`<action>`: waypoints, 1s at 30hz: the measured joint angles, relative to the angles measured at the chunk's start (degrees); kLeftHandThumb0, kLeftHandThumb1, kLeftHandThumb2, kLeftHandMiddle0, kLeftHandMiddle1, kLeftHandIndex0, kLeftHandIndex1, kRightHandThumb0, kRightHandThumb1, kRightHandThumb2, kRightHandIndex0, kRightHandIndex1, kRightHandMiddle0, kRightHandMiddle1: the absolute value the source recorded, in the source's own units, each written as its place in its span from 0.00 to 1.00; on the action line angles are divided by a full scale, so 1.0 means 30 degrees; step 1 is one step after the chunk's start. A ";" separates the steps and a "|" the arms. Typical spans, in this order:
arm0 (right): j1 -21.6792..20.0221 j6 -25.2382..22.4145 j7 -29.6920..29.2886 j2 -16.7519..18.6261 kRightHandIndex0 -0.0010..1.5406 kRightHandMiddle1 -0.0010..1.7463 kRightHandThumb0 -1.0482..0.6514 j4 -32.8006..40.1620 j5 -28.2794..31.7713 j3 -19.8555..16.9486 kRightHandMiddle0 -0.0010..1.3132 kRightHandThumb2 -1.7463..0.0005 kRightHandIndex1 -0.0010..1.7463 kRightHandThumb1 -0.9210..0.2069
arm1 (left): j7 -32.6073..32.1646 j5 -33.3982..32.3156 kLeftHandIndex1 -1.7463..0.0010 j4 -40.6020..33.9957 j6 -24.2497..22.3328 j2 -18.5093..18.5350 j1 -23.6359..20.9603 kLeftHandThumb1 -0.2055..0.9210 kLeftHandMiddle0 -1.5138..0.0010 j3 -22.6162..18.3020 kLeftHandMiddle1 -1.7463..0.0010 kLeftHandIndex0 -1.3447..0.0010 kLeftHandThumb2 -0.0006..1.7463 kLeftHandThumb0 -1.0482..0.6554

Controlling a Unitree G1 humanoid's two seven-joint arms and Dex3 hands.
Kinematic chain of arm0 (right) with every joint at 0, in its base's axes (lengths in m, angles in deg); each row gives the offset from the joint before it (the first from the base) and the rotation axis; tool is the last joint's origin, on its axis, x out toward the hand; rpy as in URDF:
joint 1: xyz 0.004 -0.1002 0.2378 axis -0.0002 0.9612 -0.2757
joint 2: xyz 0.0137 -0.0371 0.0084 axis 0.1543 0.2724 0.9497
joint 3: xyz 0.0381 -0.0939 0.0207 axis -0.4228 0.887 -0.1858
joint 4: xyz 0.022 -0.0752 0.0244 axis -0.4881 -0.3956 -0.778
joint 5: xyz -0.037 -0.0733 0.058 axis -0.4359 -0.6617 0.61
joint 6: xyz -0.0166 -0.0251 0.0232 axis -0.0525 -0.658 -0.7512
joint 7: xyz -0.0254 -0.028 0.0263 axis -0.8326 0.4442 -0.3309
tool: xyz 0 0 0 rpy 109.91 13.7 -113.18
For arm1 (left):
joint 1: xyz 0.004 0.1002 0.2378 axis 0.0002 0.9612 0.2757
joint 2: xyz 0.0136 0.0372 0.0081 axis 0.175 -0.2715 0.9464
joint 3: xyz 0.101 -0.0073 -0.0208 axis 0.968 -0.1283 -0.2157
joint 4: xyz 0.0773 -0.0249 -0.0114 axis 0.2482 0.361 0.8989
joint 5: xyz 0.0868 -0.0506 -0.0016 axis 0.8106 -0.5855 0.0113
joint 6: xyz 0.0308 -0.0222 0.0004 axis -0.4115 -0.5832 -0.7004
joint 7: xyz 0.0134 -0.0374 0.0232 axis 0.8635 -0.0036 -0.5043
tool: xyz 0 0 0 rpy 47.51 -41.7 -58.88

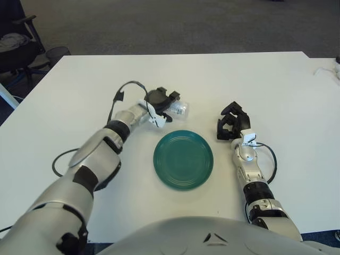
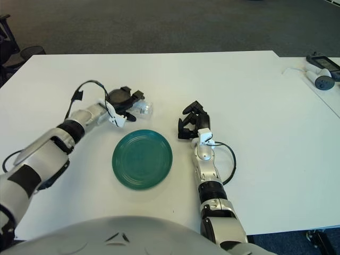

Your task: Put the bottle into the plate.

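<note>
The round dark-green plate [image 1: 183, 160] is a deep teal with faint concentric rings pressed into its surface. The small clear plastic bottle [image 1: 178, 109] is colourless and see-through, with pale whitish glints. The black three-fingered left hand [image 1: 162, 102] has a white plate at its wrist, and its arm is silver with black bands and a black cable looping over it. The black-fingered right hand [image 1: 231, 122] likewise carries a white patch at the wrist and a silver forearm with a thin black cable. The flat white table [image 1: 276, 90] is plain and unpatterned. Beyond it the grey carpeted floor [image 1: 175, 24] is a dull, finely speckled grey.
</note>
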 measured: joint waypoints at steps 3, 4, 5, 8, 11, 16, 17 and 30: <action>-0.0016 0.0097 -0.0031 -0.0003 0.54 1.00 0.62 -0.0141 0.0000 -0.0001 0.46 0.07 0.96 0.78 | -0.0558 -0.0295 0.03 0.0381 -0.0152 -0.0317 0.0062 0.63 0.41 -0.0108 0.00 0.61 0.57 0.34; -0.0016 0.0120 -0.0040 -0.0003 0.54 1.00 0.62 -0.0166 0.0000 -0.0001 0.46 0.07 0.97 0.78 | -0.0722 -0.0374 0.02 0.0466 -0.0182 -0.0370 0.0085 0.62 0.40 -0.0117 0.00 0.61 0.59 0.35; -0.0016 0.0134 -0.0052 -0.0003 0.54 1.00 0.62 -0.0187 -0.0001 0.0002 0.46 0.07 0.97 0.78 | -0.0864 -0.0467 0.02 0.0542 -0.0211 -0.0411 0.0113 0.61 0.39 -0.0117 0.00 0.61 0.61 0.35; -0.0014 0.0185 -0.0071 -0.0004 0.53 1.00 0.62 -0.0227 -0.0001 0.0001 0.46 0.07 0.97 0.78 | -0.1207 -0.0590 0.02 0.0690 -0.0217 -0.0490 0.0187 0.59 0.37 -0.0108 0.00 0.61 0.63 0.35; -0.0003 0.0191 -0.0096 -0.0004 0.52 1.00 0.62 -0.0225 -0.0009 0.0004 0.45 0.08 0.98 0.77 | -0.1571 -0.0604 0.01 0.0792 -0.0234 -0.0519 0.0310 0.58 0.34 -0.0025 0.00 0.61 0.65 0.35; 0.0048 0.0152 -0.0235 0.0001 0.52 1.00 0.62 -0.0165 -0.0059 0.0025 0.44 0.08 0.98 0.76 | -0.2133 -0.0604 0.00 0.0888 -0.0540 -0.0610 0.0446 0.54 0.29 0.0195 0.00 0.59 0.69 0.35; 0.0053 0.0145 -0.0245 0.0002 0.52 1.00 0.62 -0.0158 -0.0060 0.0028 0.44 0.08 0.98 0.76 | -0.2185 -0.0605 0.00 0.0897 -0.0573 -0.0619 0.0452 0.53 0.28 0.0223 0.00 0.59 0.69 0.35; 0.0111 0.0125 -0.0220 -0.0071 0.52 1.00 0.62 -0.0138 -0.0099 0.0180 0.44 0.08 0.99 0.76 | -0.2407 -0.0948 0.00 0.0945 -0.0825 -0.0668 0.0519 0.51 0.23 0.0242 0.00 0.57 0.72 0.34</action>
